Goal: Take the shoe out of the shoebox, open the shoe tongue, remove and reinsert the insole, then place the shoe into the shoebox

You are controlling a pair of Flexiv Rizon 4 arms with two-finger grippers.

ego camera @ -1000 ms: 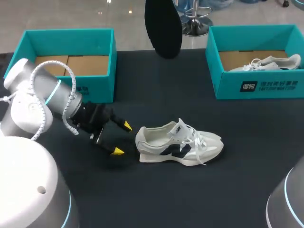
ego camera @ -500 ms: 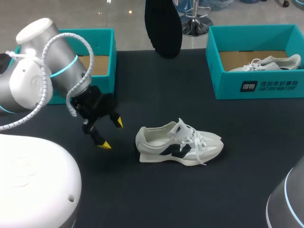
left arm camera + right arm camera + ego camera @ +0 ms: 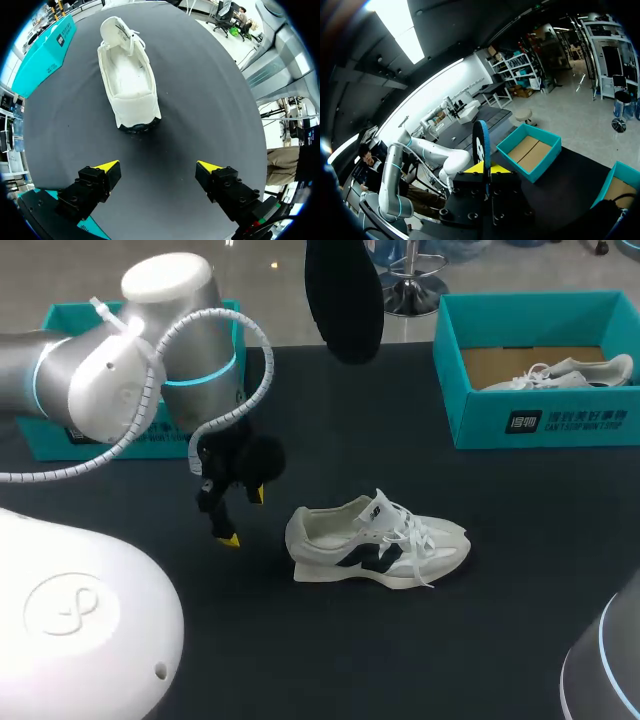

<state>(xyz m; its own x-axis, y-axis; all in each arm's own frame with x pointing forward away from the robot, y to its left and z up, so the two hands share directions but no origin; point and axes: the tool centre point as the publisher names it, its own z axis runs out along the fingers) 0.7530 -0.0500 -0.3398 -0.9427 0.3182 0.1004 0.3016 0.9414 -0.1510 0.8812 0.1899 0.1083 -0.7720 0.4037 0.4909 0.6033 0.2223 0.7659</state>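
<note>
A white sneaker with dark side marks (image 3: 375,545) lies on the black table, toe to the right, its tongue lifted and its inside bare (image 3: 127,80). My left gripper (image 3: 244,517) hangs just left of the heel, open and empty; in the left wrist view the gripper (image 3: 157,167) faces the heel with a gap of table between. A black insole (image 3: 345,295) hangs high over the table's far edge. In the right wrist view my right gripper (image 3: 482,169) is shut on the insole (image 3: 481,145), which stands edge-on between the yellow tips.
A teal shoebox (image 3: 540,390) at the far right holds a second white shoe (image 3: 565,372). Another teal box (image 3: 60,320) stands at the far left, partly hidden by my left arm (image 3: 120,390); it also shows as an empty box (image 3: 530,150) ahead of the right gripper.
My left arm has swung up and across in front of the left box; its gripper turned and shifted slightly toward the far side, staying open by the heel. Shoe and insole have not moved.
</note>
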